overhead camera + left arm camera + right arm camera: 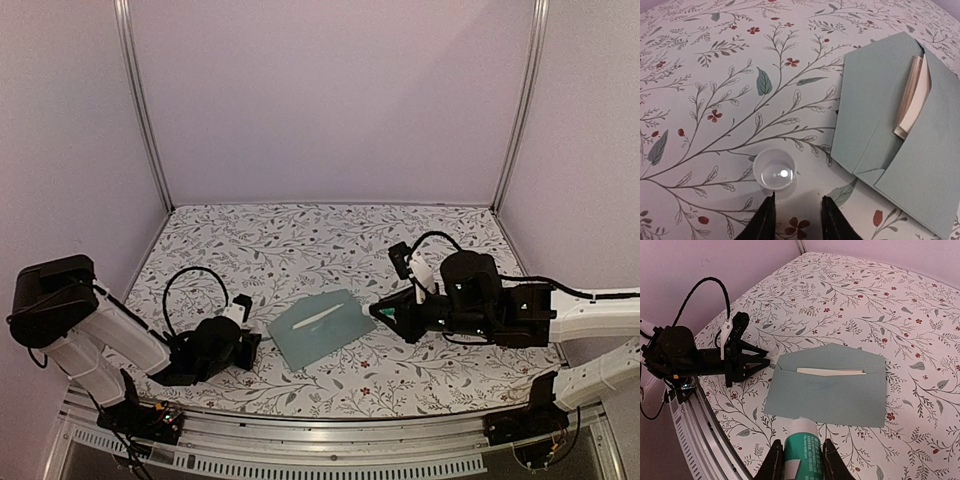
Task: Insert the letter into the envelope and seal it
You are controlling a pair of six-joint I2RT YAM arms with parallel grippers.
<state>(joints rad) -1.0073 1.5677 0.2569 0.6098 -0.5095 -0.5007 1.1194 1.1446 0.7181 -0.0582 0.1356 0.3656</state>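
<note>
envelope [322,328] centre, by table [300,240] near edge, flap open, letter [914,97] peeking out | right gripper [801,442] clamped on glue stick [801,452] | left gripper [798,197] apart, short of cap [773,172] | risk: unpinned envelope slides, glue hits letter

Left of envelope [322,328]: left gripper [798,200] low, jaws apart, empty. Right of envelope: right gripper [801,442] clamped on glue stick [800,452], aimed toward envelope.
</note>
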